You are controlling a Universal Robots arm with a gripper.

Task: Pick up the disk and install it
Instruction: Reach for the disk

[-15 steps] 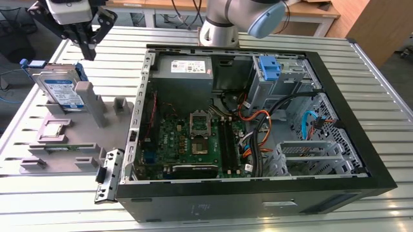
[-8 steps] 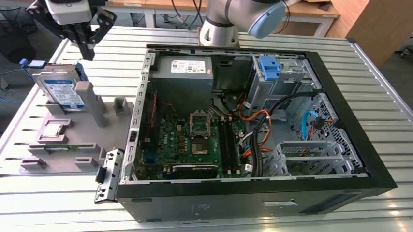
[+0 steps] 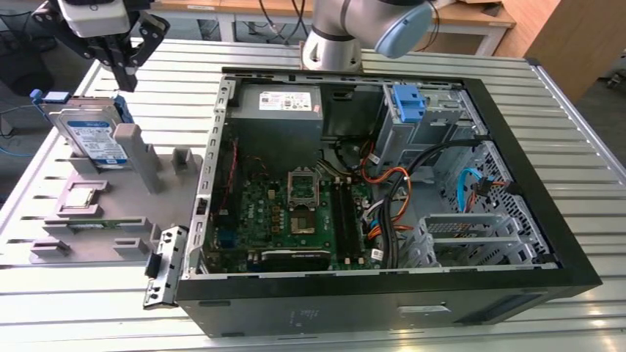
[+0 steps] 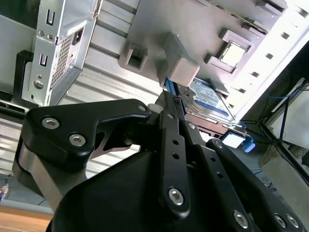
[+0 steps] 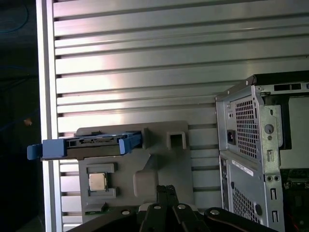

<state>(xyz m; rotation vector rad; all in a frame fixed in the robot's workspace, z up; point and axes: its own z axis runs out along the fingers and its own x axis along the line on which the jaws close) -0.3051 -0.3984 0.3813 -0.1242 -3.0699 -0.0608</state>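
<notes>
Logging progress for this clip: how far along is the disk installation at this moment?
Done: nothing visible yet. The disk stands on edge in the grey fixture beside the open computer case. In hand: nothing; the gripper hangs empty above the disk, apart from it. Left: both the pick-up and the install.

Gripper (image 3: 127, 79) upper left of exterior view, pointing down, fingers (image 5: 161, 194) pressed together, holding nothing. Arm base (image 3: 330, 45) top centre; blue-capped joint (image 3: 401, 29) just beside it.
</notes>
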